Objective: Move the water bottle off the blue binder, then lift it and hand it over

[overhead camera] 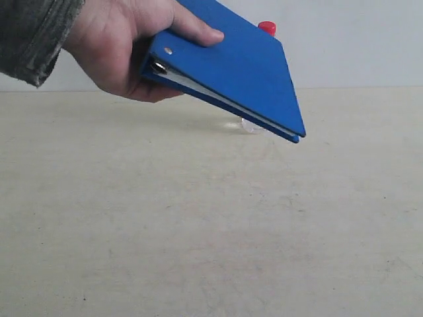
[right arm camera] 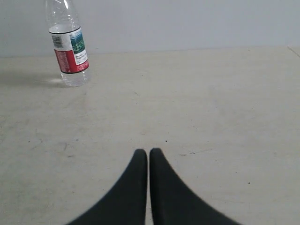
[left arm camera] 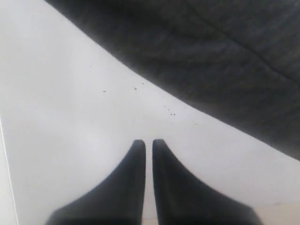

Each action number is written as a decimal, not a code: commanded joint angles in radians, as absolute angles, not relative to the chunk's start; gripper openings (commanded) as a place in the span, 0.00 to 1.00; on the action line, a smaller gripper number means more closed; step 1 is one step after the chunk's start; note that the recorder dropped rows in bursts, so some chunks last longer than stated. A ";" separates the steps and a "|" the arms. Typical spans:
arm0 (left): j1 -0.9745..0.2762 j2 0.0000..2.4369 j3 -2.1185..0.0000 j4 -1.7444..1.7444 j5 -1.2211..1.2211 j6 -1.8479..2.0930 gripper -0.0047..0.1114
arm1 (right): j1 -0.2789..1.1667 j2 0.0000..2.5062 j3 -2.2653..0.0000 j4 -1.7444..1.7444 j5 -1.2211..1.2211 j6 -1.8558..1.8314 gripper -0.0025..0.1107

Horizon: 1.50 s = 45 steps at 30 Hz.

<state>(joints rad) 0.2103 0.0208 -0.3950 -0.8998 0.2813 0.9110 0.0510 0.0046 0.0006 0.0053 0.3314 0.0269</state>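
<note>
Binder: blue binder (overhead camera: 244,66), upper centre, tilted in hand (overhead camera: 112,46), probably staging.
Bottle: water bottle (right arm camera: 70,51) upright behind.
Grippers: left gripper (left arm camera: 144,142), right gripper (right arm camera: 148,151) clenched, empty.

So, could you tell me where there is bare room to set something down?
The table in front of the blue binder is bare, also beside the water bottle. Crowded only under the binder's low edge.
</note>
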 commanded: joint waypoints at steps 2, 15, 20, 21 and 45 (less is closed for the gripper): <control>0.212 0.016 -0.391 -0.905 0.283 0.901 0.08 | 0.051 0.000 0.000 0.006 0.322 0.027 0.02; 0.214 0.016 -0.359 -0.656 0.393 0.790 0.08 | 0.051 0.000 0.000 0.006 0.322 0.027 0.02; 0.216 0.000 -0.291 -0.306 0.471 0.068 0.08 | 0.051 0.000 0.000 0.006 0.322 0.027 0.02; 0.216 0.000 -0.280 -0.291 0.460 0.000 0.08 | 0.051 0.000 0.000 0.006 0.322 0.027 0.02; 0.005 0.000 -0.001 -0.319 0.387 0.409 0.21 | 0.051 0.000 0.000 0.009 0.320 0.027 0.02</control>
